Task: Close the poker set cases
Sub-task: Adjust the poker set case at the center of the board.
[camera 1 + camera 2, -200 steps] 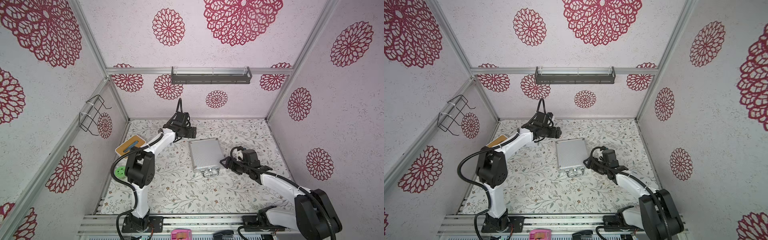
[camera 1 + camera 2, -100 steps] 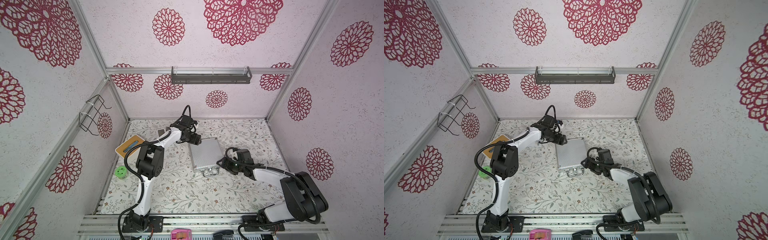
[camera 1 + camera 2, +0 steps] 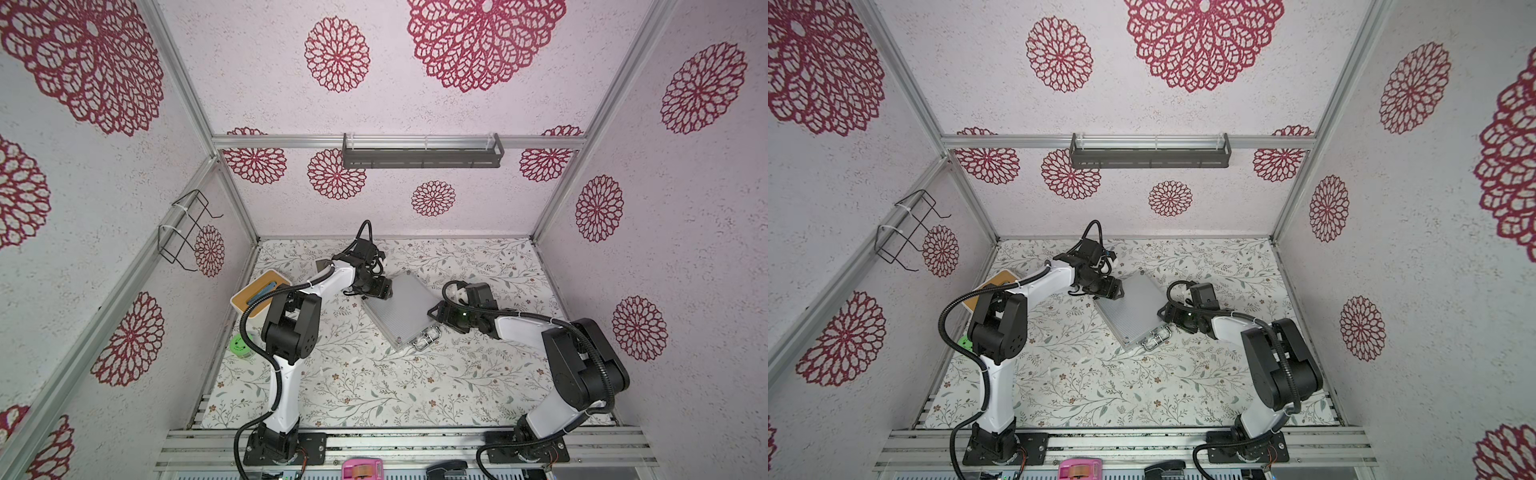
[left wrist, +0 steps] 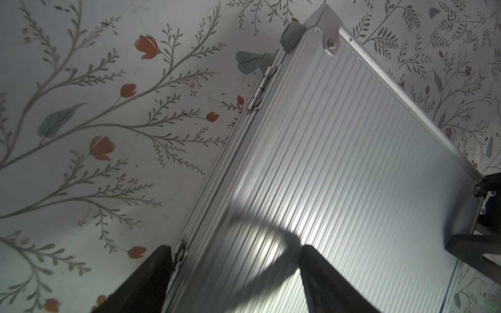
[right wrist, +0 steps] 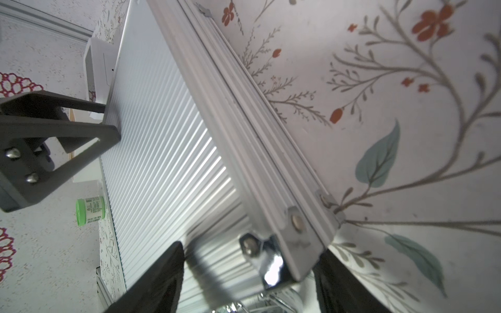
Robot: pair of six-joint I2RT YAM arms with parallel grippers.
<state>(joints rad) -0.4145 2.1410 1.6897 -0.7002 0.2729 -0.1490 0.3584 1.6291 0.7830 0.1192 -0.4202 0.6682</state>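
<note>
The poker set case [image 3: 401, 309] [image 3: 1131, 309] lies shut and flat on the flowered table, turned at an angle. It is silver ribbed aluminium, and its metal handle [image 3: 426, 338] points toward the front. My left gripper [image 3: 384, 293] [image 4: 235, 271] hangs open at the case's far-left hinge edge. One finger is outside the edge and the other is over the ribbed lid [image 4: 339, 162]. My right gripper [image 3: 434, 318] [image 5: 249, 271] stands open astride the case's right corner, next to the handle. One of its fingers is over the lid [image 5: 168, 162] and the other is beside the side wall.
A white box with a wooden top [image 3: 259, 297] and a green-lidded jar [image 3: 240, 345] stand along the left wall. A small white device [image 5: 99, 67] lies behind the case. A wire basket [image 3: 183, 232] hangs on the left wall, and a grey shelf [image 3: 422, 151] is mounted on the back wall.
My left arm has come forward from the back onto the case's hinge edge, and its jaws have narrowed. My right gripper has slid up to the case's corner. The case has turned, its far edge swinging left.
</note>
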